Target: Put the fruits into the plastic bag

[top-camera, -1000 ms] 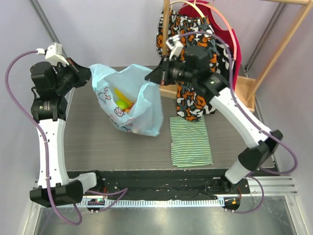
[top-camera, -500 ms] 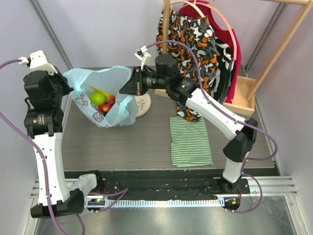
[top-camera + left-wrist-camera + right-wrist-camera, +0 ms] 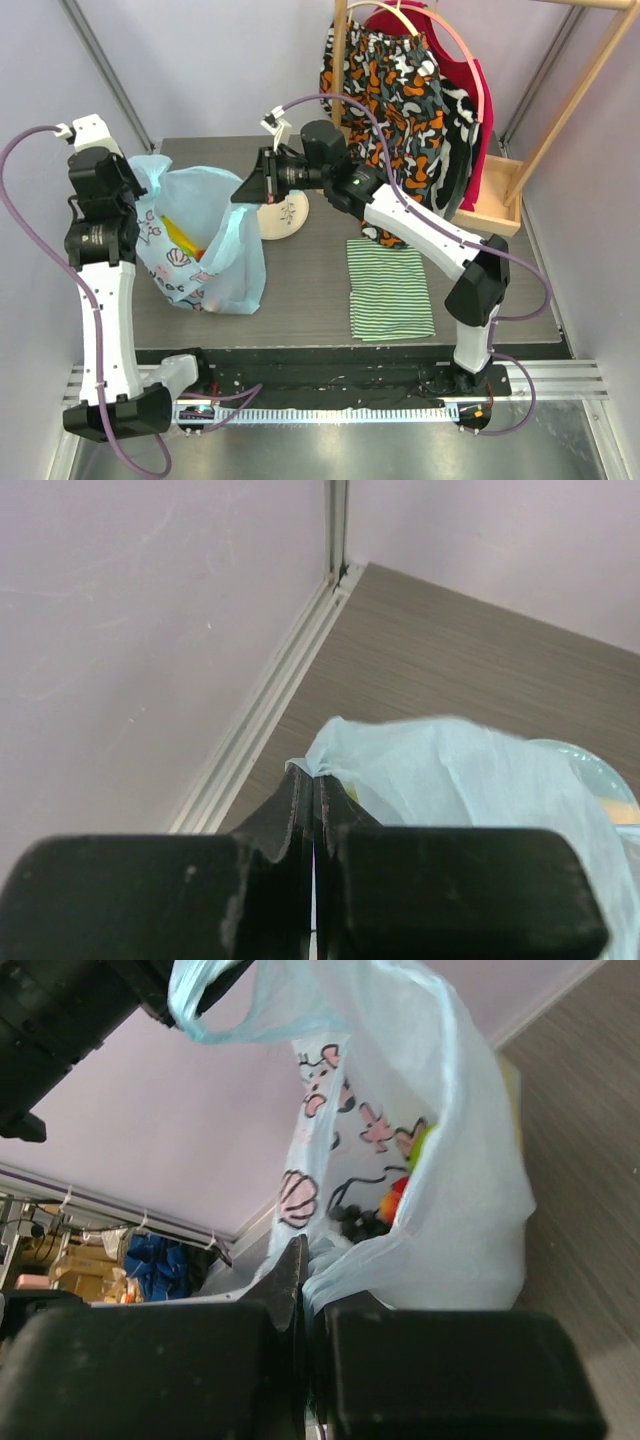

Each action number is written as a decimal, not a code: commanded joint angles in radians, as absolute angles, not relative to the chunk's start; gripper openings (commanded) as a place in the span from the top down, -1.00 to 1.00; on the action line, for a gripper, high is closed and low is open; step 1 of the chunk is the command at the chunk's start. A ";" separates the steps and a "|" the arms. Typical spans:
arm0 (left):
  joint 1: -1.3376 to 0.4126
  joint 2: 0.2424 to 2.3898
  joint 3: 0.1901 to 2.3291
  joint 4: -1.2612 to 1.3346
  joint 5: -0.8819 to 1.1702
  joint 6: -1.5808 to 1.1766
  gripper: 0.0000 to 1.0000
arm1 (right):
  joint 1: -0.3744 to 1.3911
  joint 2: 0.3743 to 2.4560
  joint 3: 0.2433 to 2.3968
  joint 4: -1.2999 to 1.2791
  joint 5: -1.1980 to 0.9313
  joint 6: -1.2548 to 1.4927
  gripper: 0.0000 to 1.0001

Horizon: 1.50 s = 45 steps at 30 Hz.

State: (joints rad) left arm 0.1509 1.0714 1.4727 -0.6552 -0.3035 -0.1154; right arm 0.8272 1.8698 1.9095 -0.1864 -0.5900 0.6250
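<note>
Plastic bag edges tight within left jaws and right jaws

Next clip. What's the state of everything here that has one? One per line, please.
bag, mouth held open, pinched on two sides
fruits, inside the bag
left end effector, shut on the bag's rim
right end effector, shut on the bag's rim
plate, on the table, no fruit seen on it
cloth, folded, lying flat
garment, hanging from the rack
</note>
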 commanded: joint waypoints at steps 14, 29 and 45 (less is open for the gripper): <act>0.156 1.069 1.338 -0.526 -0.144 -0.186 -0.50 | 0.839 1.838 1.816 -0.129 -0.563 0.542 -0.14; 0.155 0.943 1.367 -0.479 0.134 -0.204 -1.00 | 0.571 1.545 1.599 -0.186 -0.322 0.434 -0.69; 0.135 0.666 1.126 -0.219 0.187 -0.293 -1.00 | 0.531 1.072 1.053 -0.097 0.425 0.176 -0.75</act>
State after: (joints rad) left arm 0.1390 0.7136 1.1404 -0.3500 0.1871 -0.2676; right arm 0.5369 1.1240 1.1248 -0.1932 0.2626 0.2371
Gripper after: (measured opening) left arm 0.996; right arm 0.867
